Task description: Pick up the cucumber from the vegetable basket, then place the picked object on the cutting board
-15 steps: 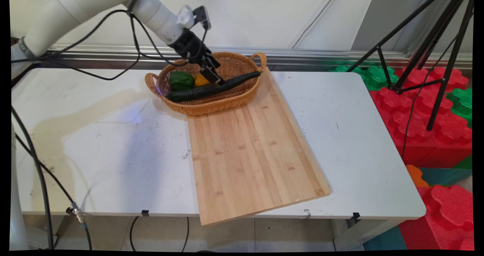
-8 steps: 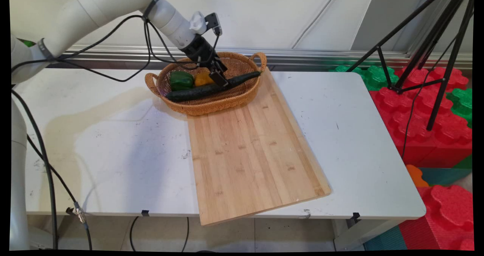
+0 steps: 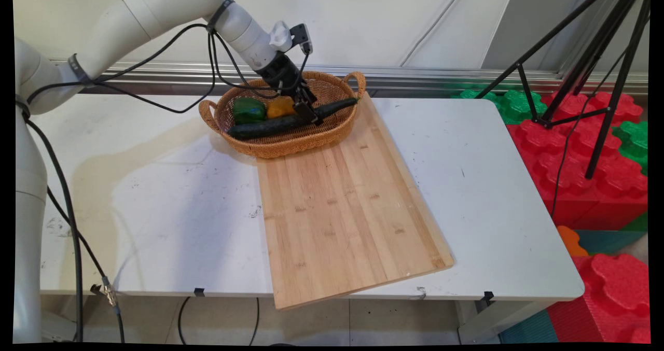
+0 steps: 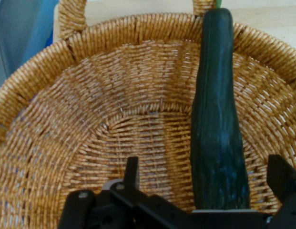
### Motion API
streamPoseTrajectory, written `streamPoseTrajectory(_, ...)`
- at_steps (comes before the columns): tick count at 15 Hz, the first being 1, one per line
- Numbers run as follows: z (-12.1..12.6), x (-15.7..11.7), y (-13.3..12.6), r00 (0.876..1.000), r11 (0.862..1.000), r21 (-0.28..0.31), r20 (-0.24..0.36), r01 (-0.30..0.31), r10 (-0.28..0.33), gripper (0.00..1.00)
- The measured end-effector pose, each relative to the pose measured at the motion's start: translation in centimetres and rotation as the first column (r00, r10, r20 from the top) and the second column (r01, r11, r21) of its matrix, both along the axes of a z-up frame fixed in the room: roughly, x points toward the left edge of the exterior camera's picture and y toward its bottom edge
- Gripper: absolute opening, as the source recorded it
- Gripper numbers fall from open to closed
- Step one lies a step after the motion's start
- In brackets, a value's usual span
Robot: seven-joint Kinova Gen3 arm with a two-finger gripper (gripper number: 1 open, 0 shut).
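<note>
A long dark green cucumber lies across a woven wicker basket at the back of the table, its tip resting on the right rim. My gripper reaches down into the basket and stands open astride the cucumber's right half. In the hand view the cucumber runs up between my two fingers, the left fingertip clear of it and the right fingertip on its other side, over the basket's weave. A green pepper and a yellow-orange pepper sit to the gripper's left.
A bamboo cutting board runs from under the basket to the white table's near edge and overhangs it. Black tripod legs and red and green foam blocks stand to the right, beyond the table.
The arm has swung right, and the gripper has moved right along the cucumber, settling lower into the basket. The vegetables have not moved.
</note>
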State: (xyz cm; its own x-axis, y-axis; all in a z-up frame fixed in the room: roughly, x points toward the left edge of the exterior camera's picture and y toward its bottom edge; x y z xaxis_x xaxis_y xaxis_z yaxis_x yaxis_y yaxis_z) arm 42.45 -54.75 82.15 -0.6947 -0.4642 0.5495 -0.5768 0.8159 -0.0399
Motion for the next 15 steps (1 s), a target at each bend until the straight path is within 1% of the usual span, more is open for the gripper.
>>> streamPoseTrajectory(5, -0.45, -0.26, -0.41, 1.000, 1.000, 0.012, 0.002, 0.004, -0.004, 1.00)
streamPoseTrajectory(6, -0.51, -0.31, -0.48, 1.000, 1.000, 0.015, 0.001, 0.006, -0.006, 0.00)
streamPoseTrajectory(11, -0.65, -0.34, -0.49, 1.000, 1.000, 0.029, -0.002, 0.009, -0.008, 0.00)
streamPoseTrajectory(15, -0.31, -0.21, -0.43, 1.000, 0.999, 0.031, -0.013, -0.011, 0.012, 0.00)
